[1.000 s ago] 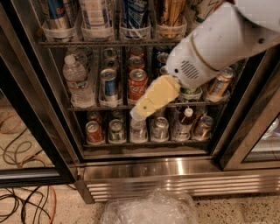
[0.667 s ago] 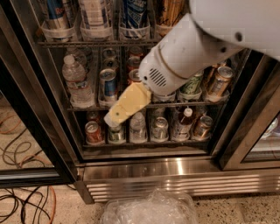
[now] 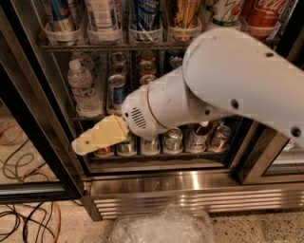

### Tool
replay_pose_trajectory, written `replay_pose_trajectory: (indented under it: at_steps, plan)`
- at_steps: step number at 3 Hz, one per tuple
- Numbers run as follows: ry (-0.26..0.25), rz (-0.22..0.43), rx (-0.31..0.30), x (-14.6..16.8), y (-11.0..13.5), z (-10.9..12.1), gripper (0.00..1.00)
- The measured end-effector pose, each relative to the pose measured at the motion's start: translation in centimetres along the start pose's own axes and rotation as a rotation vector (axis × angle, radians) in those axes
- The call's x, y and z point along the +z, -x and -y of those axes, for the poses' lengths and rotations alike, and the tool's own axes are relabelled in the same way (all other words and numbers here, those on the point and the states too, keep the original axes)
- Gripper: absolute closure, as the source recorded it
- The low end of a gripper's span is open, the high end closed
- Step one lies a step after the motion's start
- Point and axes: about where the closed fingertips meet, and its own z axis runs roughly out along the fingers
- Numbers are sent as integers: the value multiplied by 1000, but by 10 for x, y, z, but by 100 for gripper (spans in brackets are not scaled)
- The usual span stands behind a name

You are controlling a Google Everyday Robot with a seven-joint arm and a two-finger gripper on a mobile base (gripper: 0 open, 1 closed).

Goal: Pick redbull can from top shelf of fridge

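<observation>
The redbull can (image 3: 60,13) stands at the far left of the top shelf (image 3: 118,46), in a translucent cup; only its lower blue, silver and red body shows. Next to it are a white-and-blue can (image 3: 101,14) and a wider blue-and-white tall can (image 3: 145,13). My gripper (image 3: 80,145), a yellow wedge on the white arm (image 3: 228,90), is open and empty. It points down-left in front of the bottom rack, well below and a little right of the redbull can. The fridge (image 3: 42,123) has black frames.
A water bottle (image 3: 83,90) and short soda cans (image 3: 116,91) stand on the middle rack, more cans (image 3: 173,140) on the bottom one. The steel base (image 3: 190,192) lies below. Cables (image 3: 23,223) and a clear plastic bag (image 3: 161,227) lie on the floor. A black door frame (image 3: 251,159) stands right.
My arm has swung left and down across the fridge front. The gripper has moved from the middle of the lower racks to the lower left. The cans have not moved.
</observation>
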Motion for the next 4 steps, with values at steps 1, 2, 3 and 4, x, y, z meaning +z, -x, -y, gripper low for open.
replay_pose_trajectory:
  at_steps: [1, 2, 3, 4]
  plan:
    - [-19, 115, 75, 14, -13, -19, 0]
    - [-81, 250, 131, 19, -2, -30, 0]
    - [-114, 330, 177, 14, 16, -28, 0]
    - [-114, 330, 177, 14, 16, -28, 0]
